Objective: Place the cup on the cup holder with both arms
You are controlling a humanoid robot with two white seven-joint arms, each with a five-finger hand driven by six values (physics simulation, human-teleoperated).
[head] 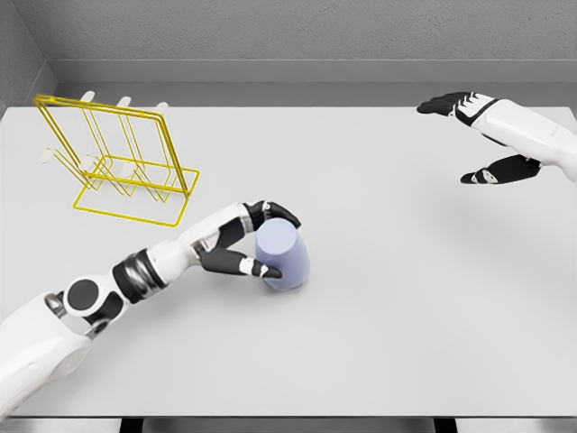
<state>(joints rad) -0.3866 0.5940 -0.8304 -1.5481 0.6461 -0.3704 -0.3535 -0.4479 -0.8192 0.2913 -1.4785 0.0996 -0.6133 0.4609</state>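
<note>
A pale lavender cup [285, 255] stands on the white table, a little left of the middle. My left hand [267, 240] wraps it from the left: black fingers curl over its top rim and the thumb presses its lower side. The yellow wire cup holder [122, 162] with pale pegs stands at the far left of the table, well apart from the cup. At the far right my right hand [471, 135] hovers above the table, its fingers spread and holding nothing.
The table's front edge [288, 417] runs along the bottom of the view. A grey wall [297, 41] closes off the back. Bare tabletop [406, 271] stretches between the cup and the right hand.
</note>
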